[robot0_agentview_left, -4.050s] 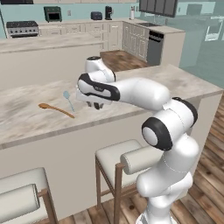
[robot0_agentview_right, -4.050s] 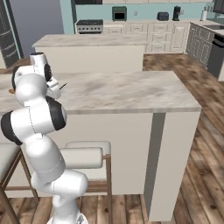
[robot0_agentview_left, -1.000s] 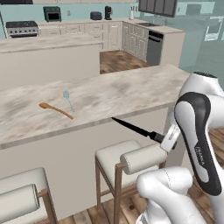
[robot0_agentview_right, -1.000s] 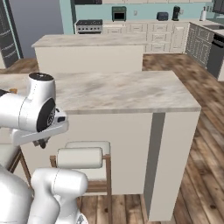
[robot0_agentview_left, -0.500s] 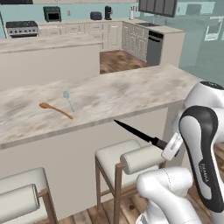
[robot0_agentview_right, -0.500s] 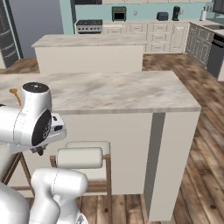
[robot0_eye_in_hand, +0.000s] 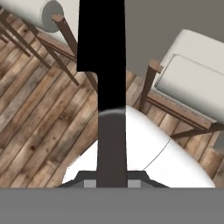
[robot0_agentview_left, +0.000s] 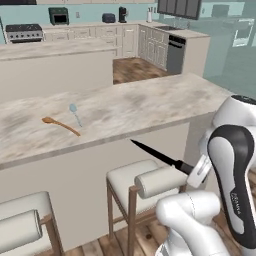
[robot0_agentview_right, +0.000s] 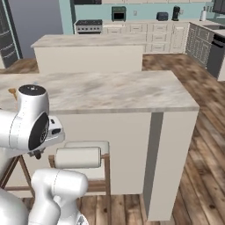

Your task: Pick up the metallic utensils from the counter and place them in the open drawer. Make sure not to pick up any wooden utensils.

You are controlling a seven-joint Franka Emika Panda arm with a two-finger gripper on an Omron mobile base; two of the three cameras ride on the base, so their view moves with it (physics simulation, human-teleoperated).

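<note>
Below the near edge of the counter point(robot0_agentview_left: 150, 100), out over the stools, gripper point(robot0_agentview_left: 192, 170) clamped on the black handle of the knife point(robot0_agentview_left: 155, 155) — blade pointing left and slightly up toward the slab's edge. Compared with a second ago, carried a little lower and further right, away from the counter; four seconds ago still up over the slab beside the spoons. Reads as a transfer well under way: knife off the counter, not yet delivered.

Left on the stone, far left of the arm: silver spoon point(robot0_agentview_left: 75, 114) and, just beside it, wooden spoon point(robot0_agentview_left: 60, 124), apart from each other. One metallic piece still to fetch; wooden one to be left alone.

Hard to make out: the open drawer — nowhere recognisable among stools point(robot0_agentview_left: 145, 182) and plank floor, so remaining travel cannot be judged. Along the hand camera, knife a black bar point(robot0_eye_in_hand: 101, 52) running up the middle, tip cut off at the top edge. From the right, gripper in view but the knife's blade out of sight.
</note>
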